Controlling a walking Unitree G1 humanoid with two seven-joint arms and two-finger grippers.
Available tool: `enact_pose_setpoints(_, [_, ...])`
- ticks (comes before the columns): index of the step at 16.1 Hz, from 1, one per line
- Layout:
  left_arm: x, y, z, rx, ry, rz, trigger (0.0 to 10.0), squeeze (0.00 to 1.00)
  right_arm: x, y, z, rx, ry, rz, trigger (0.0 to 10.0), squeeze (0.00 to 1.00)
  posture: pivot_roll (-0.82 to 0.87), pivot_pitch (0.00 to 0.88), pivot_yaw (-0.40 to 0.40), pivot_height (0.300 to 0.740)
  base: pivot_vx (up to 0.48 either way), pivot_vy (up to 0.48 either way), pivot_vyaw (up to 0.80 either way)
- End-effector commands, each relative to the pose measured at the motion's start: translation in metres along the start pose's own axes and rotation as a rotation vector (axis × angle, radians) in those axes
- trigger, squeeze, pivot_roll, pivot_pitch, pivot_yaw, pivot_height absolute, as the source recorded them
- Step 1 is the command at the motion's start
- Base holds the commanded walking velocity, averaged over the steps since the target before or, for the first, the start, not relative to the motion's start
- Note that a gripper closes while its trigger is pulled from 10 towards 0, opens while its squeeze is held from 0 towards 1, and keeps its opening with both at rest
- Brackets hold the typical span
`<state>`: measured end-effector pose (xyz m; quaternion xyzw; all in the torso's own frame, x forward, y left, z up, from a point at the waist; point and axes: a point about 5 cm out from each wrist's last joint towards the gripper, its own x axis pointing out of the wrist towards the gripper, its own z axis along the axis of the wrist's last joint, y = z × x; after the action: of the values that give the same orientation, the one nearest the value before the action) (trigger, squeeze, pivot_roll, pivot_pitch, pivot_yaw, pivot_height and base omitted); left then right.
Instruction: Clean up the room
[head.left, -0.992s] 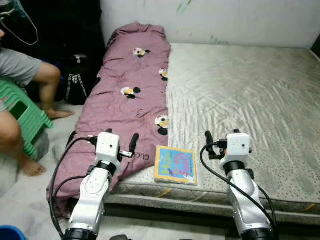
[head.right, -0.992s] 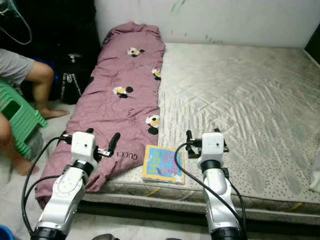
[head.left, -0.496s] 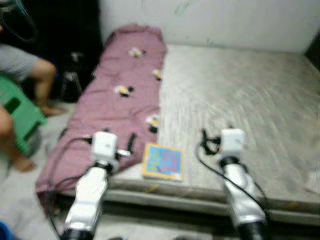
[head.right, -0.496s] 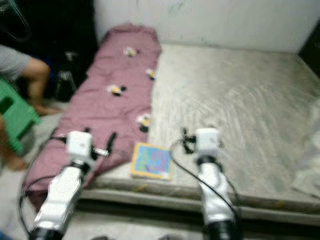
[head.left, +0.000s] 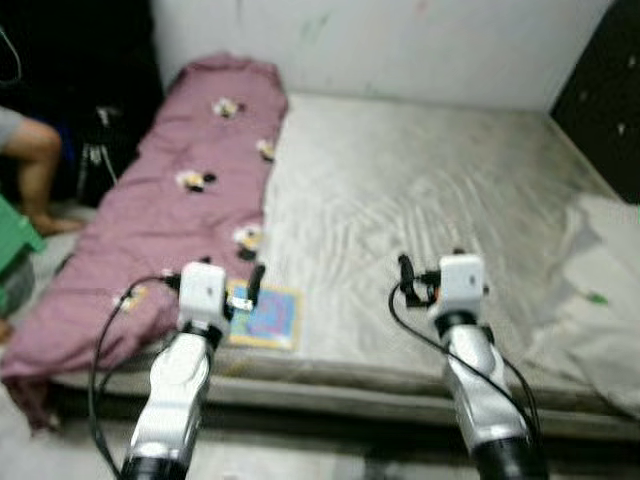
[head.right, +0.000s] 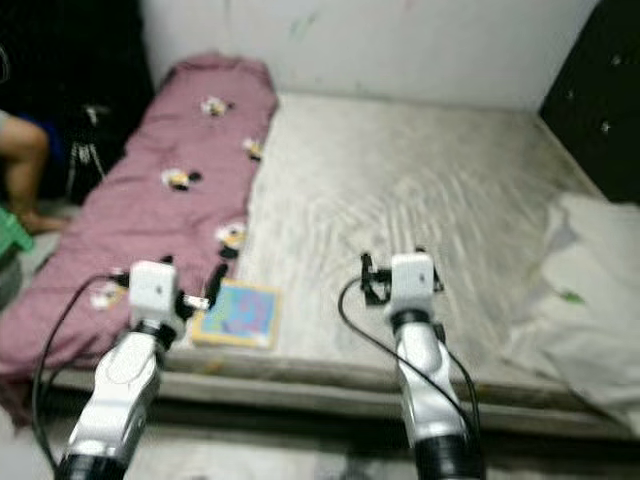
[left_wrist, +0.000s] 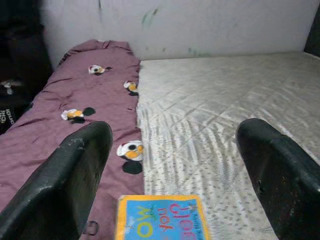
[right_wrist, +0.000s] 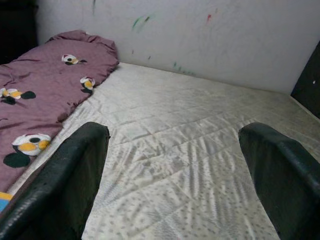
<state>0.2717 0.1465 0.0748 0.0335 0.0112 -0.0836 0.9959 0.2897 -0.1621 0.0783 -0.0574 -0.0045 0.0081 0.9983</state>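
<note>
Head views: blurred.
Book: near edge cut off in left wrist view; left arm hides one corner.
Person: only a leg, rest cut off.
Stool: mostly off-frame.

A pale grey quilted mattress takes up the middle of the frame, its stitched surface creased in long wrinkles and its front edge running along the bottom. Behind it, across the top, a white painted wall carries a few scribbles: a green smudge and a small red mark. At the upper right stands a tall black headboard. On the far left edge a person's bent bare leg shows, foot on the light floor, just above the corner of a green plastic stool.
</note>
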Motion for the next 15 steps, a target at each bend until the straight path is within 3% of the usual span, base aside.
enact_pose_setpoints(1, [0.0033,-0.0083,0.0018,-0.005,-0.007,-0.025,10.0,0.00,0.0009,-0.0078,0.0000,-0.010,0.000,-0.019,10.0,0.00,-0.05,0.000,-0.019,0.740,0.000,-0.398,0.00])
enact_pose_setpoints(6, [0.0042,-0.0082,0.0018,-0.008,-0.010,-0.019,10.0,0.00,0.0030,-0.0069,0.0006,-0.014,-0.007,-0.012,10.0,0.00,-0.04,0.000,-0.021,0.740,0.000,-0.372,0.00])
enact_pose_setpoints(12, [0.0038,-0.0103,0.0063,-0.039,-0.055,-0.066,10.0,0.00,0.0043,-0.0077,0.0008,-0.022,-0.013,-0.012,10.0,0.00,-0.05,0.000,-0.019,0.740,0.000,0.000,0.00])
enact_pose_setpoints(15, [0.0046,-0.0116,0.0068,-0.042,-0.058,-0.072,10.0,0.00,0.0055,-0.0081,0.0017,-0.025,-0.018,-0.010,10.0,0.00,-0.05,0.000,-0.022,0.740,0.260,0.000,0.00])
